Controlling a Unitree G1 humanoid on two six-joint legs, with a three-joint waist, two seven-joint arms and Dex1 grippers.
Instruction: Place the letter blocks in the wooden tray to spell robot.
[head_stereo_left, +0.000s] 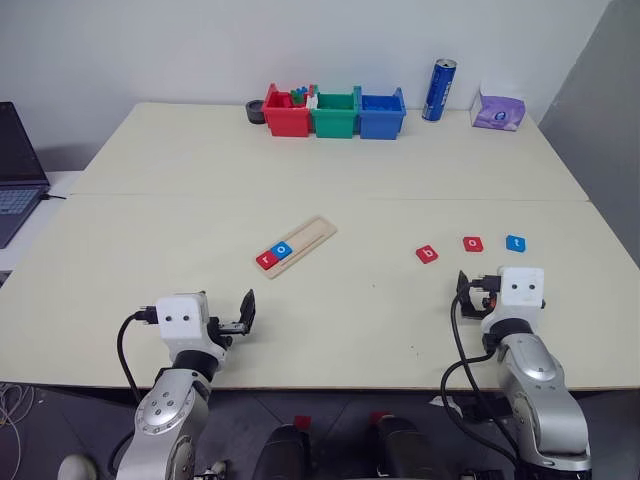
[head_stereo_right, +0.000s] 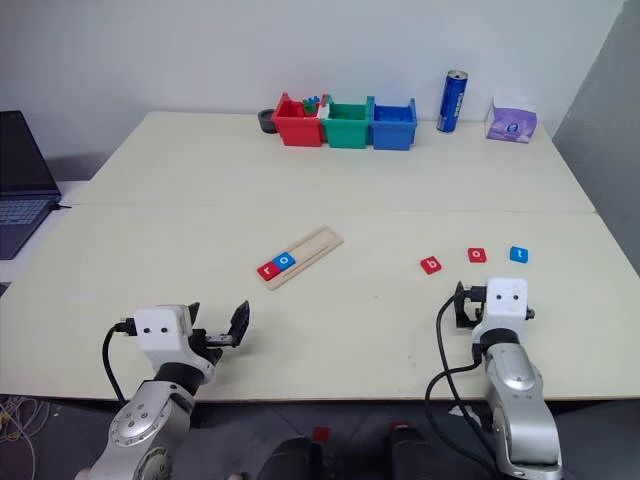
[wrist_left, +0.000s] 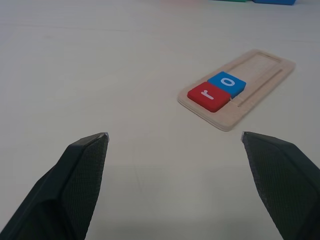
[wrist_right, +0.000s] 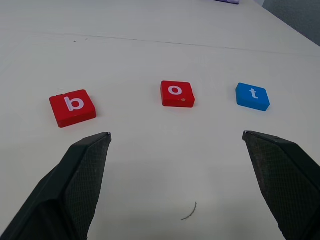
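The b block is next, and my right arm is nearer.
The b block (wrist_right: 73, 107) lies right of the tray (head_stereo_left: 296, 246), just ahead of my right jaws (wrist_right: 176, 136); both jaws are open and empty.

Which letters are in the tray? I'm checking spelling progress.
Partly filled: the wooden tray holds red r and blue o; its remaining length is bare.
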